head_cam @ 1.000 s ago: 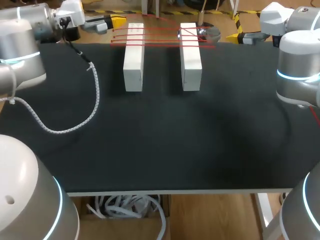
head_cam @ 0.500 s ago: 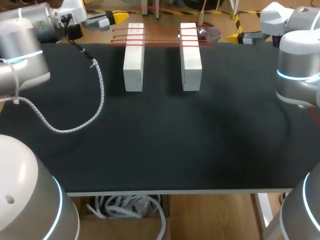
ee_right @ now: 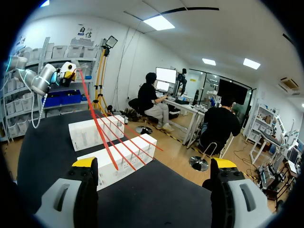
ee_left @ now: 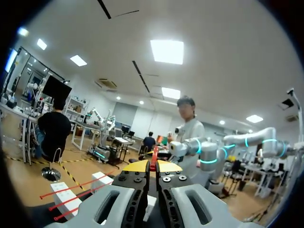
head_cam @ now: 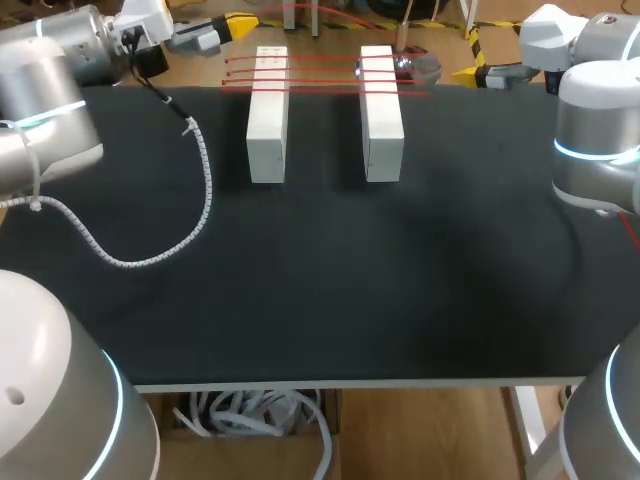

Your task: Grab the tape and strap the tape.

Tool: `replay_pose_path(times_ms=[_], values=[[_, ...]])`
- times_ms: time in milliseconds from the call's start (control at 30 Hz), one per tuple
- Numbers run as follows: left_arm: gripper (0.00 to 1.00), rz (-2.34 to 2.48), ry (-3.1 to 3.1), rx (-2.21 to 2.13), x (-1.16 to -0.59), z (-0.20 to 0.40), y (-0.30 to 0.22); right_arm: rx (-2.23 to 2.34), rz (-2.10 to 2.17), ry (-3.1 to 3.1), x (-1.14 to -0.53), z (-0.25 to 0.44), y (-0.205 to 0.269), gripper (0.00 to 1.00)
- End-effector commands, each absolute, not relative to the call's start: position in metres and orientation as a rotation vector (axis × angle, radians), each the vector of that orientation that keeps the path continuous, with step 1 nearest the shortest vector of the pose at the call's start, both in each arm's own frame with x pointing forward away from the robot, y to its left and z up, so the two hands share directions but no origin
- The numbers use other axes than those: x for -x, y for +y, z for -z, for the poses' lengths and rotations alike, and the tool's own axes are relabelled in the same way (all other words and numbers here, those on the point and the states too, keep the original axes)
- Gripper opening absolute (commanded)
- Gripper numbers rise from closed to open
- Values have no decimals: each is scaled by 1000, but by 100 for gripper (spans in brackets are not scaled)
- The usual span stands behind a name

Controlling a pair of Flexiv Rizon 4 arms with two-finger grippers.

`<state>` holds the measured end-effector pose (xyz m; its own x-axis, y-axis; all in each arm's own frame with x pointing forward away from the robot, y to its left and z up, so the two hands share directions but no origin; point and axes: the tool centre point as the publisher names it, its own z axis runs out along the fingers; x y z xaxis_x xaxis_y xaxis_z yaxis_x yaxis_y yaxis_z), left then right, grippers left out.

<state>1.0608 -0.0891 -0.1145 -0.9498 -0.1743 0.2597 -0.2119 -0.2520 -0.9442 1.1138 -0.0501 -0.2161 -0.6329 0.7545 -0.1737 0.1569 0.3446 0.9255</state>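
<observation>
Two white blocks (head_cam: 267,115) (head_cam: 381,112) stand side by side at the table's far edge, with several red tape strands (head_cam: 320,72) stretched across their far ends. A shiny stool base on the floor beyond the table shows just right of the right block. My left gripper (head_cam: 236,25) hangs beyond the far edge, left of the blocks, shut on a red strand (ee_left: 154,158) that arcs to the right. My right gripper (head_cam: 476,72) is off to the right of the blocks, open and empty (ee_right: 154,164). Its wrist view shows both blocks (ee_right: 117,161) and the strand rising to my left gripper (ee_right: 69,71).
A spiral-wrapped cable (head_cam: 200,200) from my left arm loops over the left part of the black table (head_cam: 350,290). My right arm's body (head_cam: 598,150) stands over the table's right edge.
My left gripper has moved a little right and higher up with the red strand, and its cable loop has shifted along. The right arm has not moved.
</observation>
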Motion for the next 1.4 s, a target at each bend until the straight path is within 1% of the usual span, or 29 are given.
replay_pose_path(times_ms=[33, 533, 1400], values=[[0, -2459, -1888, -455, -1060, 119, -89, -793, -1291, 2013, -1114, 216, -50, 100], [0, -2521, -1942, -309, -1059, 116, -97, -793, -1291, 2013, -1114, 216, -50, 100], [0, -2524, -1951, -320, -1061, 115, -95, -793, -1291, 2013, -1114, 216, -50, 100]])
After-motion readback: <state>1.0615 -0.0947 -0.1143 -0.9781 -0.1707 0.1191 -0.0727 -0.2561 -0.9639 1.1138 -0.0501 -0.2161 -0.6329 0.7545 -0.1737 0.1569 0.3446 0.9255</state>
